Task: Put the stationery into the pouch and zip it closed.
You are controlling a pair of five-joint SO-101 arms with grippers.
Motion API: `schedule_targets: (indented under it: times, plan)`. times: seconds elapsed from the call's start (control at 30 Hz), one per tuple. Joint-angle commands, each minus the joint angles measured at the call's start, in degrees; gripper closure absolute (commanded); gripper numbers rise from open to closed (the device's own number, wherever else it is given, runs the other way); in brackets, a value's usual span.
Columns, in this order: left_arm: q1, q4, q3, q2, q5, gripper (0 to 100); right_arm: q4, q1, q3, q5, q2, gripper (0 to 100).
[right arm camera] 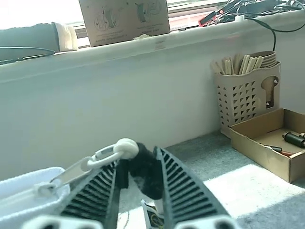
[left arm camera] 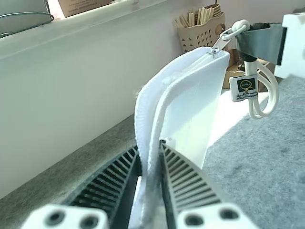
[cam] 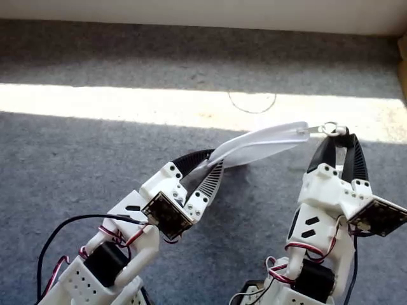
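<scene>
The left gripper (cam: 205, 166) is clamping the left end of the pouch (cam: 261, 143) and the right gripper (cam: 337, 136) is pinching its zipper pull (cam: 316, 130). The pouch is hanging between them. Uneven tension risks the pull slipping free.

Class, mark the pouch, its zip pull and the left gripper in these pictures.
pouch (cam: 261, 143), high view, its white side.
zip pull (right arm camera: 93, 161), right wrist view, its metal tab.
left gripper (cam: 213, 161), high view, between its fingertips.

Left claw (left arm camera: 151, 191) clamps white pouch (left arm camera: 186, 105) upright.
</scene>
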Motion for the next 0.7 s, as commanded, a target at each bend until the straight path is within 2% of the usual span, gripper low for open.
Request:
schedule_targets:
  times: [0.0,0.17,0.53,0.67]
  plan:
    - [-4.53,-0.18,-0.84,-1.98,0.62,99,-2.07,8.84,-1.27,-2.99,-0.22,99.2]
    - [-4.88,-0.18,-0.84,-1.98,0.62,99,-2.07,12.44,-1.27,-6.07,-0.22,99.3]
    - [-7.60,-0.26,-1.10,-2.07,2.90,99,-2.07,11.91,-1.27,-5.98,-0.22,98.8]
    - [-7.60,-0.26,-1.10,-2.07,2.90,99,-1.71,7.52,-1.01,-5.54,-0.22,90.3]
